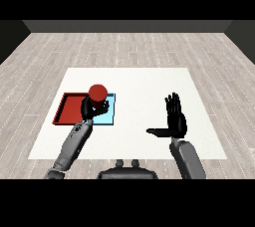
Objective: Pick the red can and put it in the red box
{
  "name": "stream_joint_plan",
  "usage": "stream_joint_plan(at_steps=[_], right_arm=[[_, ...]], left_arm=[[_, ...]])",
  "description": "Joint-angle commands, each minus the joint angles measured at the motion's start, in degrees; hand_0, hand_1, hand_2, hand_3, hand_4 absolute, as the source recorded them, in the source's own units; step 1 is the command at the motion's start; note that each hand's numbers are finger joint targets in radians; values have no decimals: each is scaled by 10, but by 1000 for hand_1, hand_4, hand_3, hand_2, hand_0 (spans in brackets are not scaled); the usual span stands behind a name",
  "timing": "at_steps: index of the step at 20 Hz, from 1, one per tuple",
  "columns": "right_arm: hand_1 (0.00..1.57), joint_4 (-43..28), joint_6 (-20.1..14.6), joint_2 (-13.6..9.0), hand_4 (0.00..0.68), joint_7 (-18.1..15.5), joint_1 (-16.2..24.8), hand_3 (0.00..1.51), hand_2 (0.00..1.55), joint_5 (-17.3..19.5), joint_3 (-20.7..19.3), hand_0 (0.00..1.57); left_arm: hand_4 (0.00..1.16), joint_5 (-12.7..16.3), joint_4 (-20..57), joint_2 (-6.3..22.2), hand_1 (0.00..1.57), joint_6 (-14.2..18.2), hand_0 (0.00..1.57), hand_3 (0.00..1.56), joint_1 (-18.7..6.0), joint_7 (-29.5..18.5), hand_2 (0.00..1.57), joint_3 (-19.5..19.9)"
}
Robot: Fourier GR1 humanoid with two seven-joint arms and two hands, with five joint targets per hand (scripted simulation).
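left hand (pixel 89 107): sat left of centre in the frame, my fingers curled around the red can (pixel 98 92), so yeah, I had it clamped. My grey forearm came up from the lower left corner to meet it.

red can: upright in my left hand, its round top facing the camera. In the frame it sat over the line where the two trays meet, overlapping the upper left part of the blue one. Whether it was resting on a tray floor or lifted a bit above it, I honestly couldn't tell from this angle.

red tray (pixel 68 109): lay on the left side of the table, touching the blue tray along its right edge. My hand and the can covered its right end.

light blue tray (pixel 107 116): just right of the red one, partly hidden behind my left hand and the can.

right hand (pixel 175 119): right of centre in the frame, well apart from both trays. Fingers straight and pointing up the frame, thumb sticking out to the left, holding nothing.

table (pixel 144 86): white, filling the middle of the frame, with both trays on its left half.
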Motion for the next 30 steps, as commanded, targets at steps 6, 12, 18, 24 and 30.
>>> stream_joint_plan(at_steps=[6,12,18,24,30], right_arm=[[0,7,32,-16,0,-21,80,0,0,-16,-30,0],[0,65,46,-15,0,-22,26,0,0,-38,-67,0],[0,116,68,3,0,-64,9,0,0,-42,-66,0],[0,162,58,1,0,-77,6,0,0,-16,-73,0],[0,189,65,-6,0,-77,-34,0,0,-24,-98,0]], left_arm=[[1133,-57,89,131,1571,-8,1571,1474,-27,65,1542,65],[1059,-79,277,177,1571,-50,1571,1493,-36,88,1559,77],[972,-109,485,201,1509,-77,1509,1363,-104,133,1426,81],[705,-142,639,165,0,-74,0,0,-145,128,324,75],[560,-163,701,167,0,-182,0,0,-179,108,0,58]])
